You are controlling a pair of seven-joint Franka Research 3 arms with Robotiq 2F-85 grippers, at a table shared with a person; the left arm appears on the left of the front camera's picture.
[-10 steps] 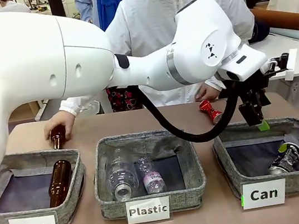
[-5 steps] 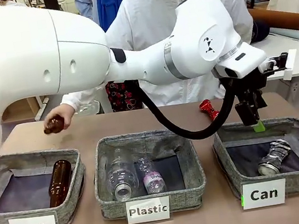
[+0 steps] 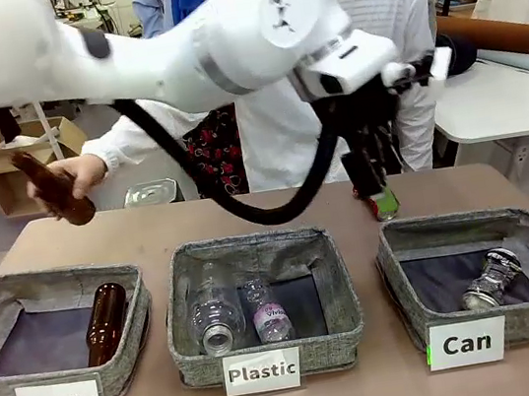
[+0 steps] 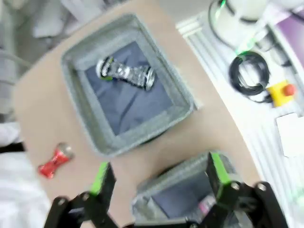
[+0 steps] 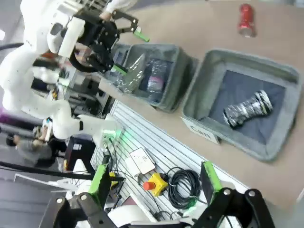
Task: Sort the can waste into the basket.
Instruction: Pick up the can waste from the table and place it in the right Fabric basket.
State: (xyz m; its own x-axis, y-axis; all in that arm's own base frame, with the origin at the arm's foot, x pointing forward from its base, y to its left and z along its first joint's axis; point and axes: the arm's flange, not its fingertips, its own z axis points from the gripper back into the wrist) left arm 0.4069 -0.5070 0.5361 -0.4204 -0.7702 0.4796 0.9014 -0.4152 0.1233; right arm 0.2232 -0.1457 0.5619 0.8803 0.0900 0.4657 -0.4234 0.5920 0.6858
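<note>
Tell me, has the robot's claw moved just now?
Yes: the left gripper swung left, from above the Can basket to left of it.

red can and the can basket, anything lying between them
Nothing. In the left wrist view, only bare tabletop separates the red can from the basket.

— Any way down to the red can [image 4: 54, 160]?
— From above, yes; it lies on bare table [image 3: 150, 230] behind the Can basket [image 3: 391, 274], clear of its wall; the left gripper [image 4: 159, 171] hangs near it with jaws spread, and the black cable [image 3: 268, 221] sags low over the far rim of the Plastic basket [image 3: 177, 311].
— The Can basket itself?
— Open on top; the silver can [image 3: 491, 279] takes the right of its floor, the left lies bare; the person's hand [image 3: 86, 173] with a brown bottle [image 3: 54, 190] is well off, far left.
</note>
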